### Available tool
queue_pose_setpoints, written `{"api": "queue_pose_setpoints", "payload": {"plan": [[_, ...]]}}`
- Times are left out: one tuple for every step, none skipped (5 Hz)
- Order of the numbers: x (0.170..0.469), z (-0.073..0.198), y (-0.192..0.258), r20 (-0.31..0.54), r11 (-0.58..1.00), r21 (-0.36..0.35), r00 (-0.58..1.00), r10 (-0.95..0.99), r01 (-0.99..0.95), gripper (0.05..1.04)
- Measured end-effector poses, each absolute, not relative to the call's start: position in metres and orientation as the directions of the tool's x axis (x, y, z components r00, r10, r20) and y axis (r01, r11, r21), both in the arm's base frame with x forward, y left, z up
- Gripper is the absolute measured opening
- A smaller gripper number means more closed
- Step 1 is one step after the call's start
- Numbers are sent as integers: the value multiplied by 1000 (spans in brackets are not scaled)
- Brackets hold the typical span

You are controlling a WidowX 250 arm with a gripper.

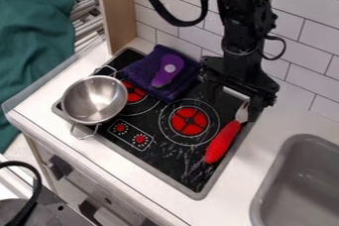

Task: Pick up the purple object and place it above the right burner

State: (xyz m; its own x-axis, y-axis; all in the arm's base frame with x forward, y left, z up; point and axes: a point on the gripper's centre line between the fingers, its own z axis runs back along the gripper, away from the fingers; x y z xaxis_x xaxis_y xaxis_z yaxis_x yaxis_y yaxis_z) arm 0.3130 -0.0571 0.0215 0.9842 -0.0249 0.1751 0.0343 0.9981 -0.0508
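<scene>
Bowl [96, 100] upright on stove [173, 164], near purple cloth [141, 73].

Purple object [163, 77], pale round spot [170, 68], lying on dark purple cloth [186, 68], round red right burner [189, 121]

From here I see my chunky, jointed black arm [245, 22], one thick black cable [179, 22] looping, another thinner [285, 46].

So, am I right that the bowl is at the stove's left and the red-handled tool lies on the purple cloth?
Not quite: the camera view shows the red-handled tool on the right side of the stove, not the purple cloth.
</scene>
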Motion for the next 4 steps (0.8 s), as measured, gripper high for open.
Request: {"api": "queue_pose_setpoints", "payload": {"plan": [[306, 11, -57, 138, 998, -56, 990, -23, 31, 1001], [302, 4, -34, 135, 993, -115, 991, 12, 3, 1001], [308, 10, 3, 162, 986, -161, 984, 79, -52, 1001], [319, 23, 32, 201, 985, -157, 975, 98, -67, 1001]]}}
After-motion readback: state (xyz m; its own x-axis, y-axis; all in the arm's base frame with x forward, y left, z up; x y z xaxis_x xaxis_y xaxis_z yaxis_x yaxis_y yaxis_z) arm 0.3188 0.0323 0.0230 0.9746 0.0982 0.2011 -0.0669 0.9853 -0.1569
